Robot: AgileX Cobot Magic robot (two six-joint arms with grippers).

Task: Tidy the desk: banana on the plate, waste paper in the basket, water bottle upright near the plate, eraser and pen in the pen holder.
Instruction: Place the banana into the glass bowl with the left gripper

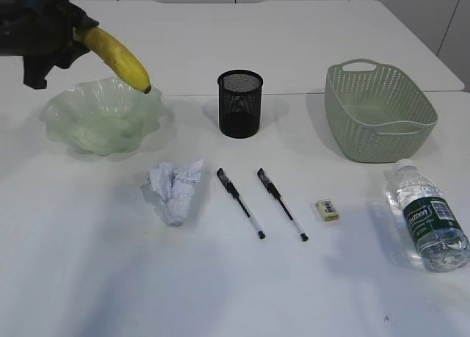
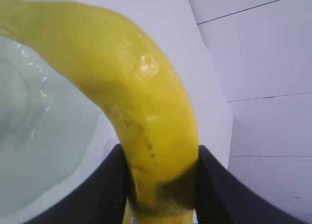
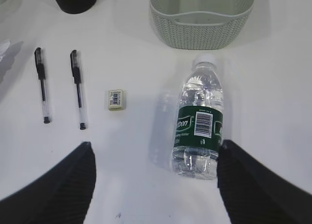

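My left gripper (image 2: 163, 185) clamps the banana (image 2: 122, 97) near its stem end, upper left, over the plate (image 1: 66, 120). It's soft, probably bruises easily. My right gripper (image 3: 156, 180) hangs open above the bottle (image 3: 199, 121).

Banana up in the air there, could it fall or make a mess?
Maybe. The left claw pinches the banana near one end only, so the long free end could swing or slip out before it is over the plate. The tip hangs above the plate's wavy rim, not its middle; dropped here, it might roll off onto the table. The plate looks light, so a bump could push it.
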